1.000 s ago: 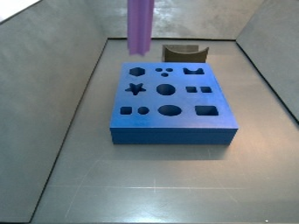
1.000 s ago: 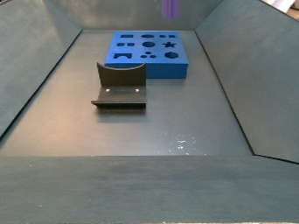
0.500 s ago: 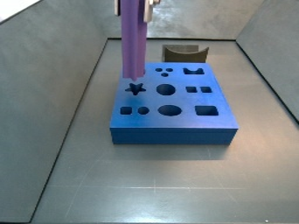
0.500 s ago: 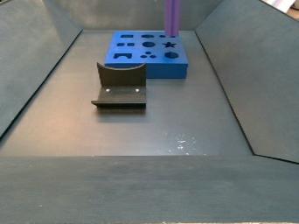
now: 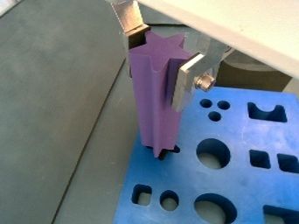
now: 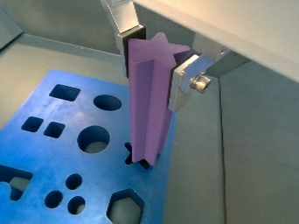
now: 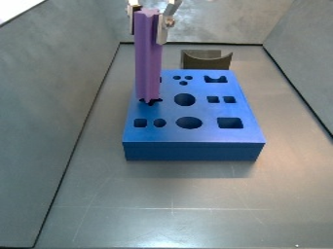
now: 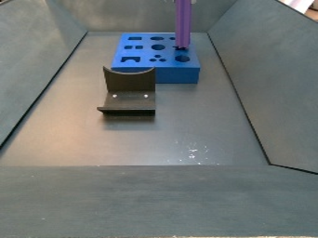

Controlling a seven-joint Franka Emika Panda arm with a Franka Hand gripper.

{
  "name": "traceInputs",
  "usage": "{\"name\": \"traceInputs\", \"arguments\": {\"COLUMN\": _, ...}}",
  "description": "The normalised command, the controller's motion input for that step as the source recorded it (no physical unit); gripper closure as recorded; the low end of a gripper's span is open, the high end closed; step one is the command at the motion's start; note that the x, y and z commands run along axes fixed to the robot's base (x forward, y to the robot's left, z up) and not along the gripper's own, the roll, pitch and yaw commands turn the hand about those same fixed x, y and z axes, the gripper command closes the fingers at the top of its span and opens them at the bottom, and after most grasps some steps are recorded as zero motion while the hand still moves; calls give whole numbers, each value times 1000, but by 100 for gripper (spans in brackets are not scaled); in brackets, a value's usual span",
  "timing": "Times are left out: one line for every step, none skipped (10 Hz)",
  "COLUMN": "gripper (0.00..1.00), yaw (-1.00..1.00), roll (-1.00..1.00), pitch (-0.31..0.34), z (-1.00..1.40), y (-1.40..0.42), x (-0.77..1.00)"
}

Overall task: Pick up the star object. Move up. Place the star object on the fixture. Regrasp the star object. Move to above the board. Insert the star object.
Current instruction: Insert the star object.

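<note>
Purple and upright, the star object (image 7: 148, 60) stands with its lower tip just above the star-shaped hole at about nine o'clock on the board (image 7: 196, 124), so the last step, insertion, looks to be under way. It is kept vertical because the hole only accepts the prism end-on with its points lined up; in both wrist views the star's outline sits off to one side of the dark cut-out. The gripper (image 5: 158, 51) clamps the peg near its upper end, silver fingers (image 6: 184, 83) pressed flat against opposite sides, which leaves the long lower part free to slide down unobstructed. In a side view the gripper (image 7: 150, 12) shows only at twelve o'clock, mostly cut off. Further right, the fixture (image 7: 203, 59) stands unused behind the board, near one o'clock, clear of the descent.
</note>
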Motion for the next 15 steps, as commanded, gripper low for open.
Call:
{"name": "traceInputs", "arguments": {"gripper": 100, "yaw": -200, "roll": -53, "pitch": 34, "z": -166, "y": 0, "x": 209}}
{"name": "traceInputs", "arguments": {"gripper": 100, "yaw": -146, "roll": -64, "pitch": 56, "z": -166, "y": 3, "x": 274}}
{"name": "traceInputs", "arguments": {"gripper": 100, "yaw": -80, "roll": -54, "pitch": 66, "z": -146, "y": 17, "x": 249}}
{"name": "traceInputs", "arguments": {"gripper": 100, "yaw": -46, "roll": -43, "pitch": 56, "z": -154, "y": 49, "x": 111}}
{"name": "traceInputs", "arguments": {"gripper": 100, "yaw": -17, "roll": -7, "pitch": 20, "z": -197, "y": 114, "x": 0}}
{"name": "traceInputs", "arguments": {"gripper": 100, "yaw": 0, "roll": -20, "pitch": 0, "z": -334, "y": 60, "x": -63}}
{"name": "traceInputs", "arguments": {"gripper": 100, "yaw": 0, "roll": -27, "pitch": 0, "z": -563, "y": 34, "x": 0}}
{"name": "traceInputs", "arguments": {"gripper": 100, "yaw": -20, "roll": -20, "pitch": 0, "z": -500, "y": 0, "x": 0}}
{"name": "traceInputs", "arguments": {"gripper": 100, "yaw": -54, "roll": -34, "pitch": 7, "z": -457, "y": 0, "x": 3}}
{"name": "traceInputs", "arguments": {"gripper": 100, "yaw": -103, "roll": -51, "pitch": 33, "z": -451, "y": 0, "x": 74}}
{"name": "traceInputs", "arguments": {"gripper": 100, "yaw": -106, "roll": -46, "pitch": 54, "z": -357, "y": 0, "x": 129}}
{"name": "traceInputs", "arguments": {"gripper": 100, "yaw": -114, "roll": -29, "pitch": 66, "z": -317, "y": 9, "x": 154}}
{"name": "traceInputs", "arguments": {"gripper": 100, "yaw": -217, "roll": -96, "pitch": 57, "z": -371, "y": 63, "x": 169}}
{"name": "traceInputs", "arguments": {"gripper": 100, "yaw": -260, "roll": -281, "pitch": 0, "z": -314, "y": 297, "x": 26}}
{"name": "traceInputs", "arguments": {"gripper": 100, "yaw": -206, "roll": -327, "pitch": 0, "z": -234, "y": 320, "x": 0}}
